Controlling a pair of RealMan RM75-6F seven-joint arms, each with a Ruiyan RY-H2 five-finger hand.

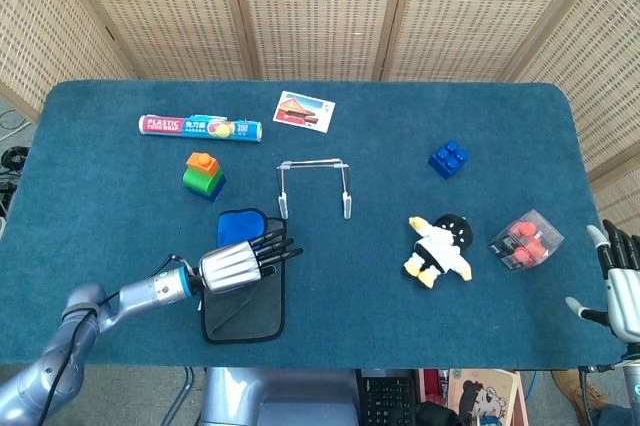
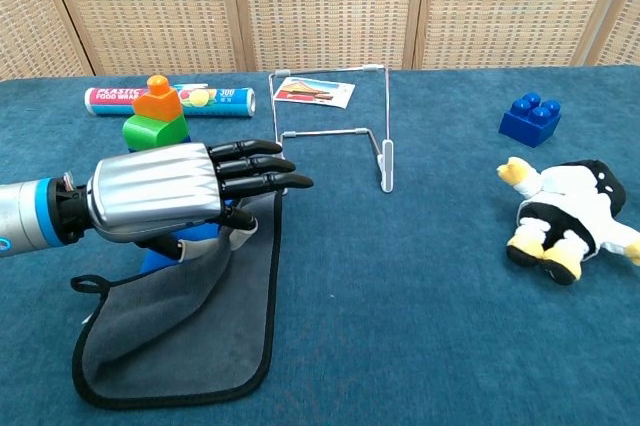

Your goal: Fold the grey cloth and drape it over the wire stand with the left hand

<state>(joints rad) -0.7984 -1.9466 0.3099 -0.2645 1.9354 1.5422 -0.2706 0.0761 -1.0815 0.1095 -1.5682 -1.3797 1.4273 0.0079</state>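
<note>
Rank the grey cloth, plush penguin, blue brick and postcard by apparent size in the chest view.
1. grey cloth, nearest the camera
2. plush penguin
3. postcard and blue brick look alike; the postcard lies farther back, so I won't rank them.

Matt grey cloth [image 1: 245, 301], thin metal wire stand [image 1: 314, 186]
</note>
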